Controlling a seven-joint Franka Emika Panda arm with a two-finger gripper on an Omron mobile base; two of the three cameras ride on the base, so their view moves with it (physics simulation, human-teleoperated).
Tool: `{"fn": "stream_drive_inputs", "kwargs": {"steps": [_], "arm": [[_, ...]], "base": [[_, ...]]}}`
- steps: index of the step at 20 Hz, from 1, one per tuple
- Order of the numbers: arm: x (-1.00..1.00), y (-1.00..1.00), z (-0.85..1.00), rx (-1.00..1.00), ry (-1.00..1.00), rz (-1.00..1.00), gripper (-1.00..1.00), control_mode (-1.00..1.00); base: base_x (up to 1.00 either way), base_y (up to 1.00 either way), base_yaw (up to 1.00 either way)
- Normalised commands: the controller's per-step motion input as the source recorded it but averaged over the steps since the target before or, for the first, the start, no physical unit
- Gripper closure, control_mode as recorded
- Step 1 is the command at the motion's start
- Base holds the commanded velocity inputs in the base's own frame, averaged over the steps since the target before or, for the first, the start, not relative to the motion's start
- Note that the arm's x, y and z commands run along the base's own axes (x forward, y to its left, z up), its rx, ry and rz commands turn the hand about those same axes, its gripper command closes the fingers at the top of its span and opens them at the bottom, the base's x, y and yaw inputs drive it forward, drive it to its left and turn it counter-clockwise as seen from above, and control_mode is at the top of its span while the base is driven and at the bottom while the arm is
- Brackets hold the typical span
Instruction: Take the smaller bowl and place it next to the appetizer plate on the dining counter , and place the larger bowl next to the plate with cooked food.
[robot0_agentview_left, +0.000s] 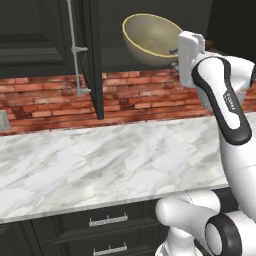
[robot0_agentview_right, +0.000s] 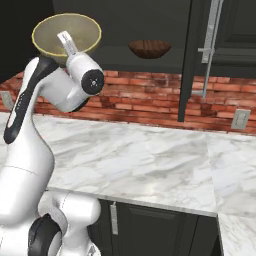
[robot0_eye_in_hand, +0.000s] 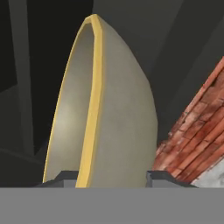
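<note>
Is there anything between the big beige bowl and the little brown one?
No, just bare dark shelf between the larger bowl and the smaller bowl, in the right base view.

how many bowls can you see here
2. The big beige bowl with the yellow rim is tilted in the hand, up by the open cabinet. The small brown wooden bowl sits on the cabinet shelf. More may be hidden behind the doors.

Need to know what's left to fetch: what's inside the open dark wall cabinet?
A dark brown wooden bowl sits on the shelf. The wide beige bowl with a yellow rim, tilted, is gripped at its rim by the gripper. The cabinet's dark interior hides anything deeper.
</note>
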Motion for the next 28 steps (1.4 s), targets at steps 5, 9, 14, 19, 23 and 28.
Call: {"fn": "stream_drive_inputs", "kwargs": {"steps": [5, 9, 14, 19, 23, 28], "arm": [[-1.0, -0.45, 0.03, 0.0, 0.01, 0.0, 1.0, -1.0], [-1.0, -0.12, -0.02, -0.13, 0.12, 0.0, 1.0, -1.0], [-1.0, -0.01, -0.75, -0.34, 0.34, 0.02, 1.0, -1.0], [-0.41, 0.0, -0.77, -0.06, 0.31, -0.02, 1.0, -1.0], [-0.63, 0.0, -0.35, 0.1, 0.03, -0.01, 1.0, -1.0], [-0.7, 0.0, -0.04, 0.11, 0.0, 0.0, 1.0, 1.0]], "base": [[0.0, 0.0, 0.0], [0.0, 0.0, 0.0], [0.0, 0.0, 0.0], [0.0, 0.0, 0.0], [0.0, 0.0, 0.0], [-0.2, 0.0, 0.0]]}}
